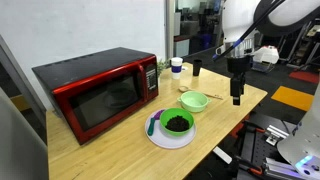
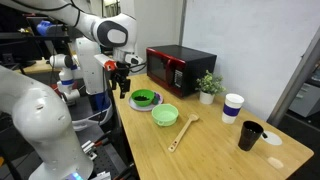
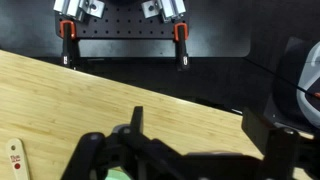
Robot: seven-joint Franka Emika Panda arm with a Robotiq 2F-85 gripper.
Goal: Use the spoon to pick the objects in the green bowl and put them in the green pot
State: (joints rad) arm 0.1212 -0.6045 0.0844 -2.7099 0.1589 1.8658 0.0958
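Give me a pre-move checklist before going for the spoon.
1. Spoon lying free on the table, beside the green pot: ok.
2. Gripper over the spoon: not ok, it hangs off by the green pot.
3. Jaw opening: ok, fully open.
4. Objects in the bowl: ok.
5. Pot uncovered: ok.

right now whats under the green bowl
A white plate sits under the green bowl; its near rim shows in an exterior view. The plate's middle is covered by the bowl, so anything there cannot be seen.
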